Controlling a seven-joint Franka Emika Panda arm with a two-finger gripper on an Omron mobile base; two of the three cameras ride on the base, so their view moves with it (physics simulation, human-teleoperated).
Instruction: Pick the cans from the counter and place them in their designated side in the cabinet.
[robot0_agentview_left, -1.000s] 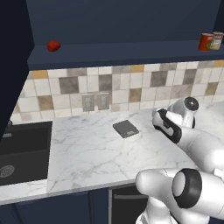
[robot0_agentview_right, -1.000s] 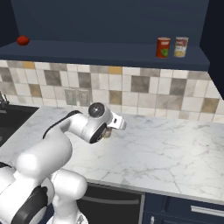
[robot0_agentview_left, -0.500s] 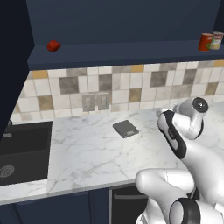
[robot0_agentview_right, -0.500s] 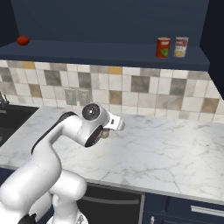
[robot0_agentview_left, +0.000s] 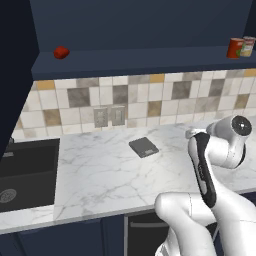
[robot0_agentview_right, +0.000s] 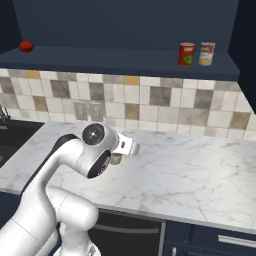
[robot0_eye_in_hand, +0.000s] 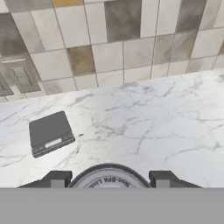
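Gripper fingers clamp one silver-topped can over my counter; two cans on cabinet shelf.

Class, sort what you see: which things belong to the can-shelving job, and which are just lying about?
Job: red can; labelled can; silver-topped tin held in the jaws; cabinet; counter.
Lying about: red lump; flat grey slab; sink.

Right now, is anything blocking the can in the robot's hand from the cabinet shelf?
Nothing visible. The gripper holds the can above the counter; the cabinet shelf is open, with a red can and a labelled can at its right end.
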